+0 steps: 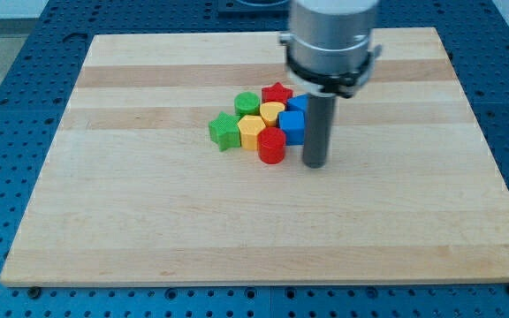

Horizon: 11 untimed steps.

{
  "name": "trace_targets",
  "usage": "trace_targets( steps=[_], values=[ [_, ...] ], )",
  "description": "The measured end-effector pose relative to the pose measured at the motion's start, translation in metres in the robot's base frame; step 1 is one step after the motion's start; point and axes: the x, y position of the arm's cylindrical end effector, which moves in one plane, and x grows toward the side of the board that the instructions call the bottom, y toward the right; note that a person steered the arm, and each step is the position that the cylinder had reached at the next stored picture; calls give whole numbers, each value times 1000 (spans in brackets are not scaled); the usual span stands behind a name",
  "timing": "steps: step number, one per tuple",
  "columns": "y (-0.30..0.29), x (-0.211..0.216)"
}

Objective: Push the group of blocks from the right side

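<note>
**Ana:** Blue pegboard (25, 53) frames a pale wooden board (148, 221) that fills most of the view. Where do the blocks sit?

**Ben:** They sit a little above the board's middle, packed into one tight cluster. A red star (277, 92) is at the cluster's top, with a green round-looking block (246, 102) to its left. A yellow heart-like block (271, 111) sits in the centre, and a yellow block (251, 131) is just below and left of it. A green star (224, 131) marks the cluster's left end, and a red cylinder (271, 146) its bottom.

**Ana:** And on the right?

**Ben:** Two blue blocks are there. One blue block (292, 126) sits just right of the yellow heart, and the upper blue block (298, 103) is partly hidden behind the rod.

**Ana:** Where is the arm?

**Ben:** Its grey housing (331, 40) hangs at the view's top. The dark rod comes straight down, and my tip (315, 165) rests on the board just right of the cluster, beside the lower blue block and the red cylinder. Whether it touches them cannot be told.

**Ana:** Any fingers, open or closed?

**Ben:** None. The arm ends in that plain rod, so nothing is gripped.
</note>
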Motion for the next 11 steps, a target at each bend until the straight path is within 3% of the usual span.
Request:
trace_targets(
  steps=[1,2,3,9,10,11],
  values=[
    [62,-15],
    [83,-56],
    [72,-78],
    [-66,-59],
    [-75,-59],
    [-43,-59]
  ],
)
